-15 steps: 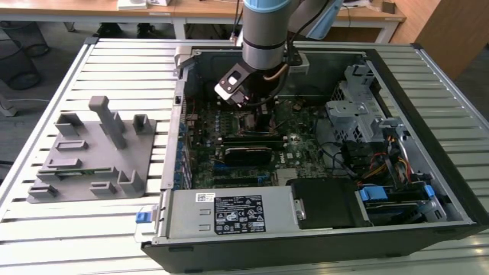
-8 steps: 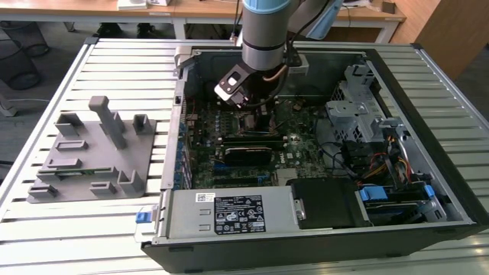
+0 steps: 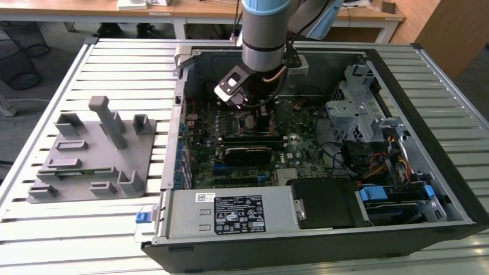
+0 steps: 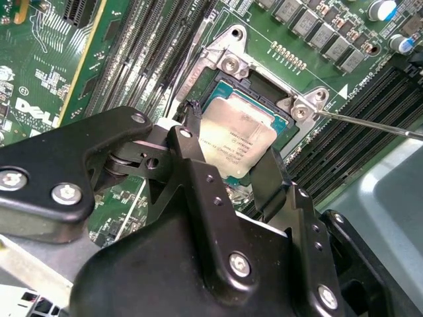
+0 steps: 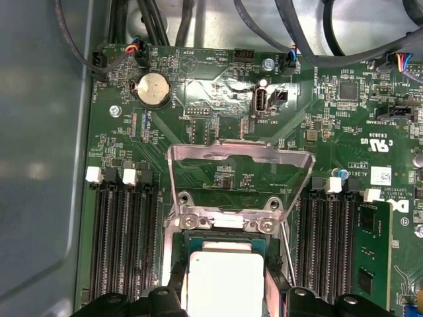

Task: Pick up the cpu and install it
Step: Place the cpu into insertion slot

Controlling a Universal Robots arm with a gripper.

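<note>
Gripper (image 4: 228, 148) pinching cpu (image 4: 241, 132) by opposite edges; cpu flat, silver top up, in socket (image 4: 254, 82).

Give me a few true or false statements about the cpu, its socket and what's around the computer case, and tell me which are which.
1. The flat square silver-topped cpu lies at the black-framed motherboard socket, under the end effector. True.
2. The socket's silver metal load plate is closed down over the cpu. False: it stands raised, leaving the cpu uncovered.
3. The grey moulded fixture tray sits on the exterior view's right of the black computer case. False: it sits on the exterior view's left.
4. A round silver coin battery sits on the green motherboard. True.
</note>
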